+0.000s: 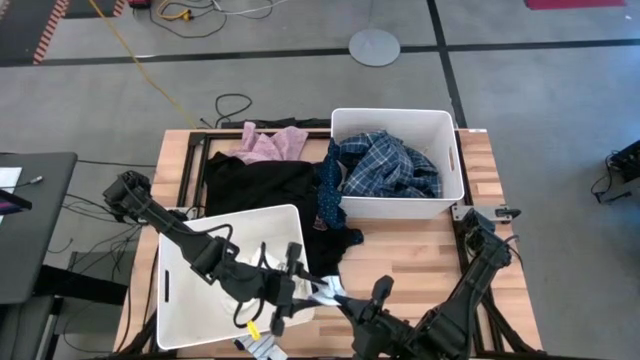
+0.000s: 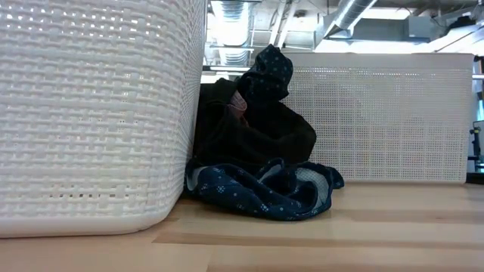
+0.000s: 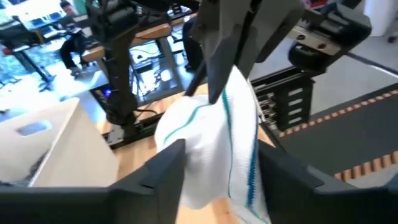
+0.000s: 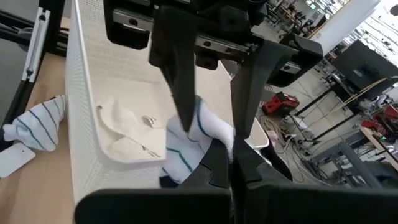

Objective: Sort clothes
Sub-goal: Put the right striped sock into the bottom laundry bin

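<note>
Your right gripper is pinching, and your left [image 1: 290,285] is closing on, one striped sock [image 1: 325,291] beside the near bin [image 1: 175,285], apparently handing it over.

Two bins [image 1: 400,120], two arms [image 1: 165,225], several garments [image 1: 385,165]

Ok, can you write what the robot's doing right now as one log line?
right gripper: shut on striped sock | left gripper: at same sock | place: by corner of white bin

Bare table [image 1: 420,255] lies open along my right edge; the black garment [image 1: 260,185] and both bins [image 1: 395,160] crowd elsewhere.
</note>
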Robot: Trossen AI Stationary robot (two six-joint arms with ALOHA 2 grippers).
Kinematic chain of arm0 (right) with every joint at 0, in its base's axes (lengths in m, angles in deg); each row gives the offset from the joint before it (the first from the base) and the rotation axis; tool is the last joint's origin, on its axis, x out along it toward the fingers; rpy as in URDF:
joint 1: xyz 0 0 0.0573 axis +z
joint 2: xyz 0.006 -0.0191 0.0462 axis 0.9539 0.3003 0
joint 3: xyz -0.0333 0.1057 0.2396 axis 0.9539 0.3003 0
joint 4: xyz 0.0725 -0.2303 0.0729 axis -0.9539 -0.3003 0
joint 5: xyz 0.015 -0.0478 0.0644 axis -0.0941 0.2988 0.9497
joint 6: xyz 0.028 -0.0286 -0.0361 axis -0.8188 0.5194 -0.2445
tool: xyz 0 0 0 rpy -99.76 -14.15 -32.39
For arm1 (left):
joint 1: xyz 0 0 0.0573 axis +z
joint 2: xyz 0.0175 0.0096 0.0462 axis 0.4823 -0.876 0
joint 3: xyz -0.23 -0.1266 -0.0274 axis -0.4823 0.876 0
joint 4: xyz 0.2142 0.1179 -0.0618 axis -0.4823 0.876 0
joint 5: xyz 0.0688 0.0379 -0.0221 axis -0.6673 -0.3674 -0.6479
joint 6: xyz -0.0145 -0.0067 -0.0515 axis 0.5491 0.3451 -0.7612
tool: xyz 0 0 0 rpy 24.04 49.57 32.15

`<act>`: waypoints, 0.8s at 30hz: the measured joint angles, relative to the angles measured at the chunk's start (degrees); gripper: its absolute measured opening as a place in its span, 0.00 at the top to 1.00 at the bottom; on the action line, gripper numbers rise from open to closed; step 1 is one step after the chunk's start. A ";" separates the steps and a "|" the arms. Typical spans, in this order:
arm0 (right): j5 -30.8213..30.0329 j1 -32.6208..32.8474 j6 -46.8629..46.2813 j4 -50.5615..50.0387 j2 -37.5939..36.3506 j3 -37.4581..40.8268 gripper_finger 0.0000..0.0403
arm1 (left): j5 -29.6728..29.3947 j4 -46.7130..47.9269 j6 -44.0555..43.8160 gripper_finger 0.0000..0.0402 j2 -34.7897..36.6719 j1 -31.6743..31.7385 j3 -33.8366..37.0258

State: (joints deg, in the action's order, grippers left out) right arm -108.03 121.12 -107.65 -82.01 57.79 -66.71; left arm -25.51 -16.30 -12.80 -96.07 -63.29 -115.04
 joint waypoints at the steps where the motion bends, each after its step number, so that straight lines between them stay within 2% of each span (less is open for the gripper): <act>1: -0.05 0.11 0.02 0.01 0.00 0.00 1.00 | -0.51 -0.06 0.49 0.61 0.01 -0.01 0.00; 8: -0.03 0.68 0.10 -0.03 0.00 0.00 1.00 | -0.80 0.09 4.65 0.95 0.01 -0.13 0.00; 13: 0.20 1.80 0.10 -0.07 0.00 0.00 0.99 | -1.03 -0.36 7.32 0.98 0.12 -0.64 0.00; 16: 0.26 2.59 -0.09 -0.07 0.00 0.00 0.95 | -1.56 -0.30 9.41 0.99 0.76 -1.18 0.00; 21: 0.26 3.54 -1.77 -0.58 -0.04 -0.04 0.80 | -4.94 0.86 11.75 0.99 3.34 -2.50 0.00; 24: 0.48 4.34 -3.14 -1.20 -0.04 -0.04 0.69 | -7.85 4.74 11.67 0.99 5.89 -3.51 0.00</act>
State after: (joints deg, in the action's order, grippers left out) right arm -107.55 125.46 -110.80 -83.22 57.74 -66.76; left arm -33.36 -11.56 -1.13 -90.18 -66.80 -115.04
